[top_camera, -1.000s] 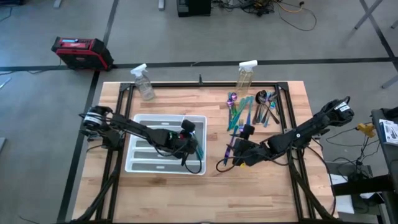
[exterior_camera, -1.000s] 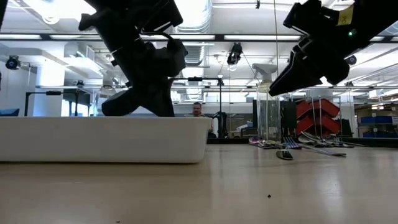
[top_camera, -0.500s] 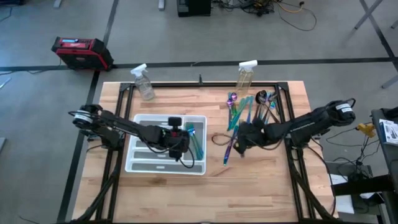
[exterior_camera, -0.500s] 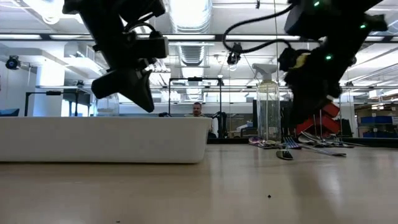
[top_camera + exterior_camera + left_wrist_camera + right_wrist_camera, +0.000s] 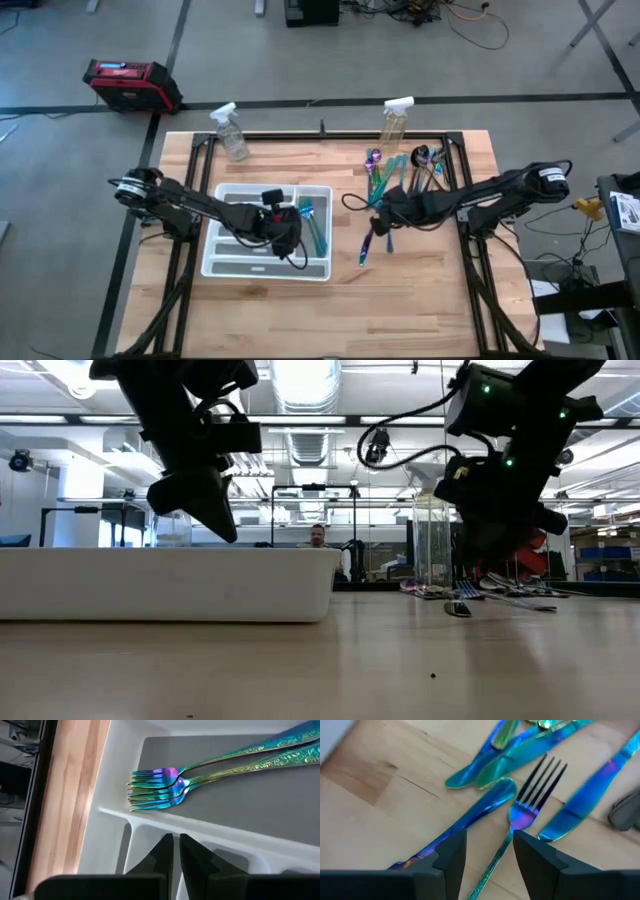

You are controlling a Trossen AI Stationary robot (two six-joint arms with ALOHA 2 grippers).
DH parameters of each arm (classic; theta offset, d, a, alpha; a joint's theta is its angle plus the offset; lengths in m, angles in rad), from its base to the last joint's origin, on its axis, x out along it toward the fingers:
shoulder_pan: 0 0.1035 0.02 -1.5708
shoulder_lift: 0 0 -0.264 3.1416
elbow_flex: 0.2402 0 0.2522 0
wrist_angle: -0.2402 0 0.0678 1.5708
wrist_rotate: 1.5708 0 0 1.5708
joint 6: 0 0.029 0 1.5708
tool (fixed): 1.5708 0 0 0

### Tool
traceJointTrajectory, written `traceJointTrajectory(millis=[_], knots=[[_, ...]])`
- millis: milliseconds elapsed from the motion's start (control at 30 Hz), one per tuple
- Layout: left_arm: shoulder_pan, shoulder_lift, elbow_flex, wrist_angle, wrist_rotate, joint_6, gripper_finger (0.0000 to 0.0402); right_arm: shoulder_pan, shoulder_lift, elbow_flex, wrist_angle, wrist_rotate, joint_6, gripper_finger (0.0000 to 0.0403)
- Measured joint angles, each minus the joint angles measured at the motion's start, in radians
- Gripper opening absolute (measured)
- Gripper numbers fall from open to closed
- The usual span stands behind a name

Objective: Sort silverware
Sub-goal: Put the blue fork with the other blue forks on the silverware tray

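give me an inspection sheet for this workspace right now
surface: wooden table, bare boards at the front
job's things: two iridescent forks lie in the white tray; loose silverware pile on the right, one fork among knives
clutter: two spray bottles at the back edge
grippers: left gripper fingers shut over the tray; right gripper fingers apart, straddling that fork's handle
cables: black cable looping off the right arm
surroundings: red case on the floor; a person far behind

Wooden table [image 5: 270, 300], tray [image 5: 222, 262], silverware [image 5: 400, 180], bottles [image 5: 393, 122]
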Motion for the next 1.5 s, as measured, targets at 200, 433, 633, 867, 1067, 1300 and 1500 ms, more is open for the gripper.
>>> traceJointTrajectory(millis=[200, 433, 633, 867, 1067, 1300, 1500], knots=[[-0.038, -0.001, -0.013, -0.017, -0.031, -0.008, 0.0016, 0.010, 0.109, 0.000, 0.021, 0.000, 0.048, 0.0133], [-0.056, -0.001, -0.044, -0.090, -0.033, -0.109, 0.0016, 0.010, 0.173, 0.003, 0.030, 0.019, 0.034, 0.0134], [-0.054, -0.001, -0.131, 0.015, -0.038, -0.236, 0.0016, 0.010, 0.169, 0.003, 0.037, 0.011, -0.038, 0.0082], [-0.053, 0.003, -0.312, 0.596, -0.069, -0.150, 0.0016, 0.009, 0.136, 0.008, 0.024, 0.023, -0.106, 0.0011], [-0.021, -0.002, -0.377, 0.877, -0.185, -0.078, 0.0016, 0.009, 0.078, 0.079, 0.027, 0.047, -0.169, 0.0004], [-0.006, -0.049, -0.341, 0.860, -0.432, 0.038, 0.0016, 0.015, 0.095, 0.165, 0.154, 0.070, -0.134, 0.0002], [-0.008, -0.200, -0.321, 0.525, -0.418, -0.001, 0.0016, 0.027, 0.176, 0.167, 0.442, 0.014, -0.070, 0.0001]])
